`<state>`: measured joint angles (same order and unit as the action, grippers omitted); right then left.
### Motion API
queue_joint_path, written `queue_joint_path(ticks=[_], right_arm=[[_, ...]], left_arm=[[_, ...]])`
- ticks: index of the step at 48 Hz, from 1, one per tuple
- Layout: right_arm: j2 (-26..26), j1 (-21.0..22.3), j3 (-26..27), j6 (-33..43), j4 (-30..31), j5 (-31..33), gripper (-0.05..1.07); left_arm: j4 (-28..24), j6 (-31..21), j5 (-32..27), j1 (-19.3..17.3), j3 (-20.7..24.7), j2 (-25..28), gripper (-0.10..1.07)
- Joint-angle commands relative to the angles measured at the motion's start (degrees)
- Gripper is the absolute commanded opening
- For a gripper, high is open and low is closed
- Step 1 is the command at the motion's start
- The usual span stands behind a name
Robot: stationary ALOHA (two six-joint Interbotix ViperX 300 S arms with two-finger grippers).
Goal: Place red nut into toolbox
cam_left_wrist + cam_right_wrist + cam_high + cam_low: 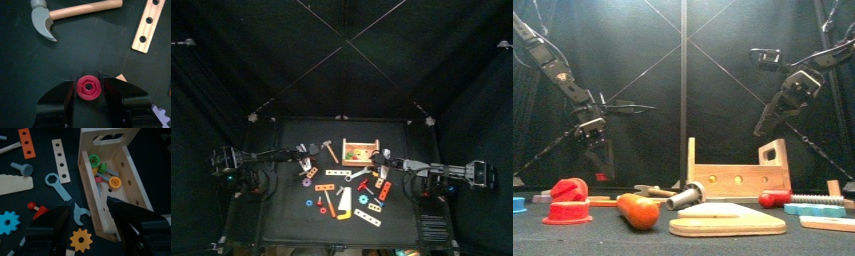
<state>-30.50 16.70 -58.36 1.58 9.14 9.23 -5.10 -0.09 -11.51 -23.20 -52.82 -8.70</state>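
A red nut sits between the jaws of my left gripper, which are shut on it. In the top view the left gripper is left of the toolbox, a tan wooden box with low walls. In the front view the left gripper hangs at the left, apart from the toolbox. My right gripper is open and empty, over the toolbox's near wall. The box holds several small green, orange and yellow pieces.
A hammer and a holed wooden strip lie beyond the left gripper. Beside the box lie a blue wrench, an orange gear, a blue gear and a wooden saw. A red piece stands front left.
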Motion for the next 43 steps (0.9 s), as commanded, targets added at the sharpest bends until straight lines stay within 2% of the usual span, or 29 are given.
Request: queue_joint_path(ticks=[1, 12, 20, 25, 33, 38, 43], right_arm=[[-0.6, -0.1, 1.5, -0.1, 0.1, -0.1, 0.89], [-1.1, -0.1, 1.7, 0.0, 0.1, 0.5, 0.89], [-1.3, -0.2, 1.3, 0.0, -0.3, 1.0, 0.89], [-1.5, -0.1, 1.1, 0.0, -0.3, 0.9, 0.89], [-1.8, -0.3, 1.1, 0.0, -0.4, 1.0, 0.89], [-1.8, -0.4, 1.0, 0.0, -0.4, 1.0, 0.89], [-1.8, -0.4, 0.9, 0.0, -0.4, 1.0, 0.89]], left_arm=[[0.4, -0.1, 0.7, 0.6, 1.9, -1.1, 0.65], [0.0, 0.4, 2.1, 4.2, 7.7, -3.1, 0.65], [-2.5, 0.4, 7.2, 5.3, 12.0, -1.9, 0.65], [-2.5, 0.2, 14.3, 5.1, 14.3, 0.6, 0.65], [-1.3, 0.1, 26.3, 4.9, 18.5, 8.0, 0.65], [0.3, 0.2, 29.4, 5.1, 22.0, 11.3, 0.65], [1.4, 0.2, 30.1, 5.3, 25.0, 13.9, 0.65]])
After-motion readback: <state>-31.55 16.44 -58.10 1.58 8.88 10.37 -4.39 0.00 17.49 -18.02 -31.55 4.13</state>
